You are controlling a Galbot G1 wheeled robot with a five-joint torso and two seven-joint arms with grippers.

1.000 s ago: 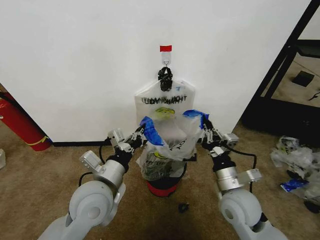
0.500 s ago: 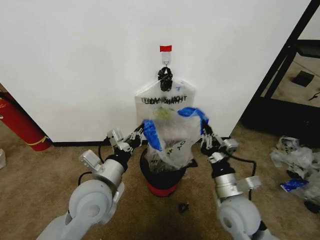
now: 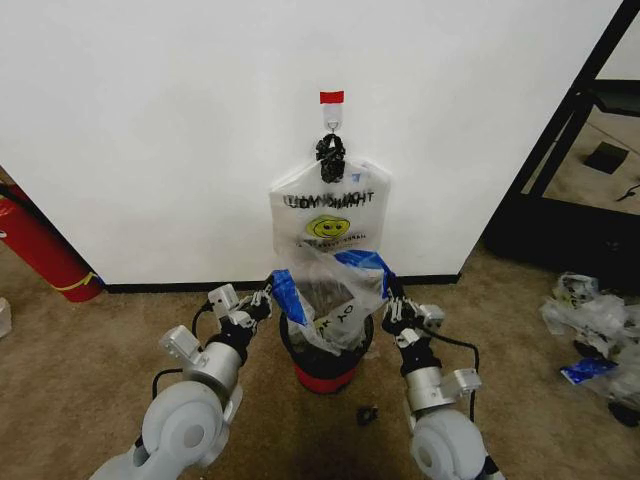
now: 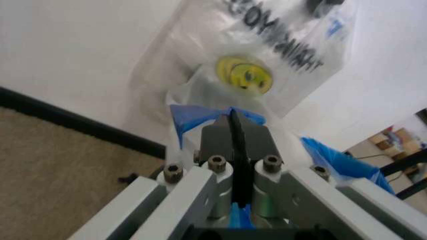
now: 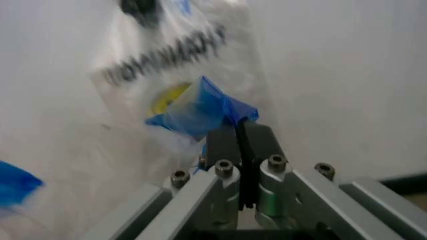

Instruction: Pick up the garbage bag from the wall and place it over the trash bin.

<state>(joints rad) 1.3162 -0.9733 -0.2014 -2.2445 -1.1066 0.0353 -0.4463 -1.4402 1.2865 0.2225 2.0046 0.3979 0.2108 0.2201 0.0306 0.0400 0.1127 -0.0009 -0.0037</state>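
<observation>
Both arms reach forward over the brown carpet [image 3: 80, 350], the left hand [image 3: 268, 296] and right hand [image 3: 390, 305] each clamped on a blue-edged corner of the garbage bag [image 3: 335, 290] — the clear film is stretched between them just above the trash bin [image 3: 328, 352], its lower folds at or inside the rim. Seating the bag well looks to call for keeping the mouth spread wider than the rim and bringing both corners down evenly, so the film hooks over the black mesh rather than bunching inside. Behind the bin, a white smiley-printed bag [image 3: 330, 212] hangs from the red-taped hook [image 3: 331, 98] on the wall [image 3: 150, 130]. The wrist views confirm fingers [image 4: 235, 137] pressed tight on blue plastic — the head view alone shows bag and bin together.
</observation>
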